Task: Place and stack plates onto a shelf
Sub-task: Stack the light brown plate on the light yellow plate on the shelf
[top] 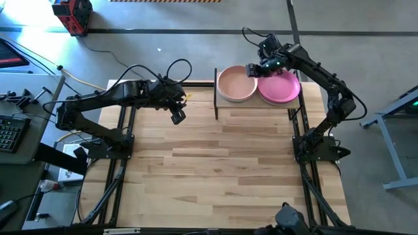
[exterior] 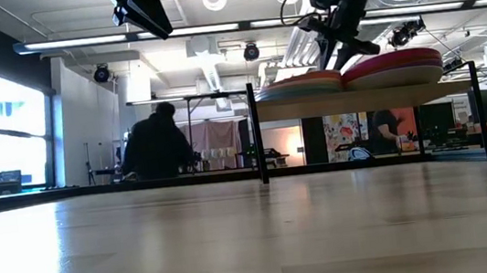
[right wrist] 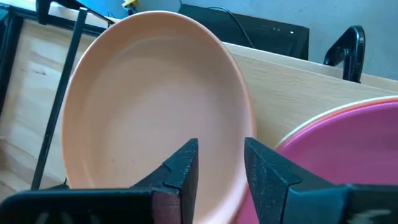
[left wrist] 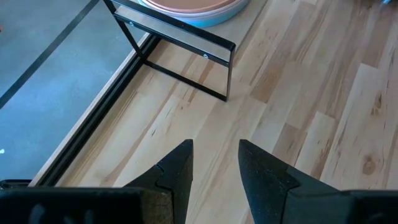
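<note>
The shelf (top: 222,103) stands at the table's far edge on thin black posts. It carries two stacks of plates side by side. The left stack is topped by a peach plate (top: 236,83), the right one by a magenta plate (top: 281,88). The low view shows both stacks (exterior: 300,84) (exterior: 396,64) resting on the light-wood board (exterior: 359,100). My right gripper (top: 253,70) hovers narrowly open over the gap between the stacks, its fingers astride the peach plate's rim (right wrist: 247,118). My left gripper (top: 177,117) hangs open above bare table, left of the shelf. My right gripper (right wrist: 221,162) comes from above, slanting down, over the peach plate's rim on the side next to the magenta plate (right wrist: 348,143). One finger (right wrist: 180,168) stands over the plate's inside, the other toward its outside. Whether either touches the plate, I cannot tell.
The shelf's black posts (left wrist: 227,74) and its left end stand just ahead of my left gripper (left wrist: 216,162). The wide slatted tabletop (top: 222,170) stretches toward the near edge. Beyond the table, in the low view, a person (exterior: 157,142) sits with their back turned.
</note>
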